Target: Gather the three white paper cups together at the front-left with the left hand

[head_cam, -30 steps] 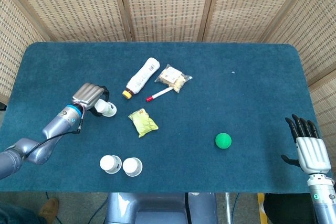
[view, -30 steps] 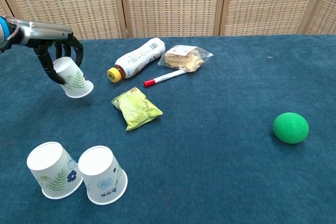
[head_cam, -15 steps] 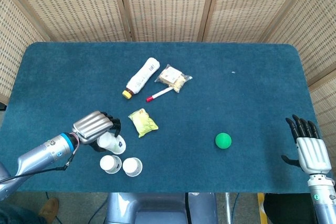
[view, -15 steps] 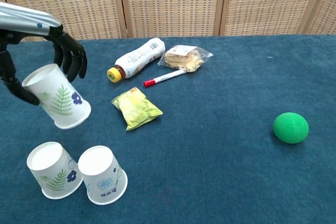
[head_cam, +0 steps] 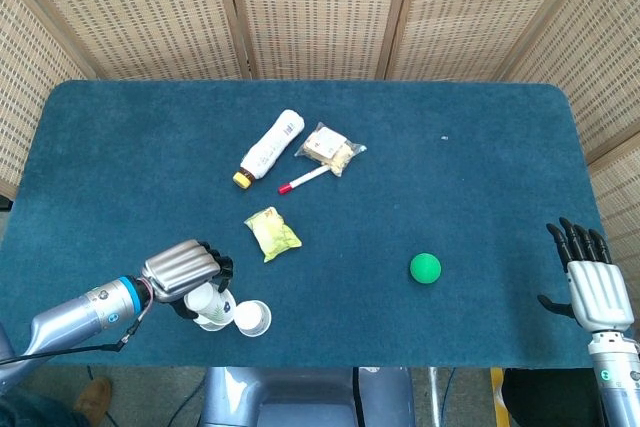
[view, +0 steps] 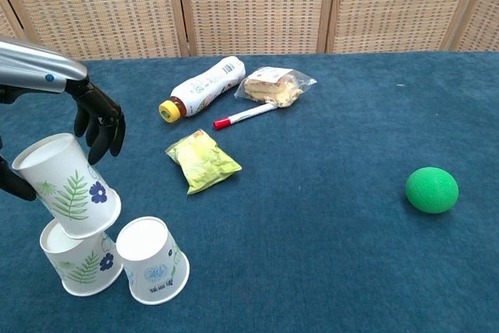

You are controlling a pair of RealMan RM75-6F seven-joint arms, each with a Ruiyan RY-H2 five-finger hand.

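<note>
My left hand (head_cam: 183, 272) (view: 92, 118) grips an upside-down white paper cup (view: 69, 195) with a green leaf and blue flower print. It holds this cup tilted directly over another upside-down cup (view: 78, 266) at the front left; whether the two touch I cannot tell. A third upside-down cup (view: 153, 270) (head_cam: 252, 318) stands right beside them. In the head view the held cup (head_cam: 208, 307) peeks out under the hand. My right hand (head_cam: 589, 283) hangs open at the table's right edge, holding nothing.
A yellow-green snack packet (view: 201, 161) lies just behind the cups. Farther back are a lying white bottle with a yellow cap (view: 203, 86), a red-capped marker (view: 245, 115) and a clear bag of snacks (view: 273, 86). A green ball (view: 431, 189) sits at the right.
My left hand carried the cup from the table's middle left toward the front, up over the two cups standing there. The right hand stayed put.
</note>
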